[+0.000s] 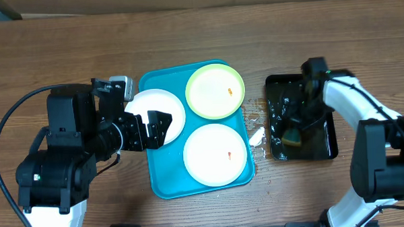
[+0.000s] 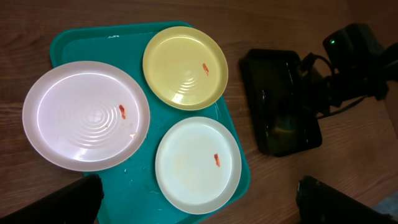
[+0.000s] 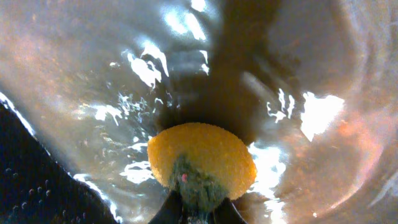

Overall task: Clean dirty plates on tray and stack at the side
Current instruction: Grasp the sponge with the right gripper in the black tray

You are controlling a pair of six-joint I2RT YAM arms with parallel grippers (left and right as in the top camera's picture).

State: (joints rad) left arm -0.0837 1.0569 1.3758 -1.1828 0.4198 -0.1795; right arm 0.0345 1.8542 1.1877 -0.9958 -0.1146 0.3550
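— Where are the plates [image 1: 215,153] found?
— All three are seated on the tray [image 1: 165,185]. The left gripper [image 1: 157,128] is held spread above one.
— And the right gripper [image 3: 198,213]?
— A yellow sponge [image 3: 202,158], seemingly, is pinched in the black tray [image 1: 324,146].

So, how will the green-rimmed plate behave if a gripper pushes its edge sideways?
The green-rimmed plate looks rigid and shallow, so it probably slides flat on the smooth tray rather than tipping. It lies close to both white plates, so it may bump them.
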